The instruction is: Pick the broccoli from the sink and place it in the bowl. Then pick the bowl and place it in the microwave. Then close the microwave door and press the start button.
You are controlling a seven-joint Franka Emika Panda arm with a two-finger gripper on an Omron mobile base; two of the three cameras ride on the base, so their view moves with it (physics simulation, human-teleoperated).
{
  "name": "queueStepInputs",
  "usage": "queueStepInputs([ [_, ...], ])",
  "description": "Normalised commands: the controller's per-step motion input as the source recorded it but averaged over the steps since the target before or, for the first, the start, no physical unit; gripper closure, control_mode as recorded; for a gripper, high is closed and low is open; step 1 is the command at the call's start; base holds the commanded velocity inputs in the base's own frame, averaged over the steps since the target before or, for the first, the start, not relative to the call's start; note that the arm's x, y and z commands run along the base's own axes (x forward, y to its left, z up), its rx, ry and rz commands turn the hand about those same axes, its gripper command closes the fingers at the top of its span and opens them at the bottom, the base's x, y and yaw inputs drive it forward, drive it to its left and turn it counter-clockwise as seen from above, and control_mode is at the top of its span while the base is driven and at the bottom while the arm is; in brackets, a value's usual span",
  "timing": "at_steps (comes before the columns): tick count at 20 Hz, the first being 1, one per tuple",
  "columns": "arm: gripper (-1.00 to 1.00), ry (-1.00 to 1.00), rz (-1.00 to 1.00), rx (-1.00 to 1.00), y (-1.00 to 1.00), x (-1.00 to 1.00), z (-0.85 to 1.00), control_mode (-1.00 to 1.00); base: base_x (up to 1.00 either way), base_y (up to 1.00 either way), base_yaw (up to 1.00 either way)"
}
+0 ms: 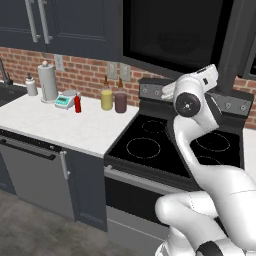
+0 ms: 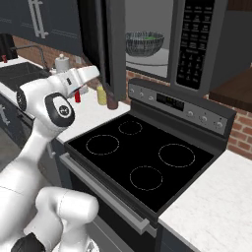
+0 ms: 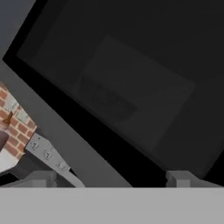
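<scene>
One microwave (image 2: 172,44) hangs above the stove (image 2: 142,157), and its one door (image 2: 106,47) stands swung open to the left of the cavity. Inside the cavity sits one bowl (image 2: 144,43), upright on the grey floor; a trace of green shows at its rim, likely the broccoli (image 2: 147,35), though it is too small to be sure. To the right of the cavity is one dark button panel (image 2: 196,39).

The claw (image 3: 109,177) is spread wide and holds nothing: its two fingertips (image 3: 41,178) rise far apart at the bottom of the hand view, facing the door's black glass (image 3: 131,87), through which the bowl shows faintly. In the left base view the hand (image 1: 202,80) is raised in front of the door, above the stove's back panel.

The stove carries four ring burners (image 2: 102,144) and a row of knobs on its back panel. On the table (image 1: 65,125) left of the stove stand two jars, one yellow (image 1: 106,99) and one dark brown (image 1: 120,101), one red bottle (image 1: 77,104), one teal scale-like item (image 1: 64,101), one paper-towel roll (image 1: 48,82) and one small white bottle (image 1: 31,86). Farther left of the stove, the sink (image 2: 17,74) with its one faucet (image 2: 37,51) lies at the table's end.
</scene>
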Motion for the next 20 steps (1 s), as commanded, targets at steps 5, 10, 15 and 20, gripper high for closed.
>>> queueStepInputs([
  [5,-1.00,0.02,0.00,0.00,-0.17,0.79,0.00,-1.00,0.00,0.00,0.00],
  [10,-1.00,0.00,0.00,0.01,-0.30,0.60,0.00,-1.00,0.00,0.00,0.00],
  [15,-1.00,0.00,0.00,0.02,-0.37,0.51,0.00,-1.00,0.00,0.00,0.00],
  [20,-1.00,0.00,0.00,0.04,-0.37,0.43,0.00,-1.00,0.00,0.00,0.00],
])
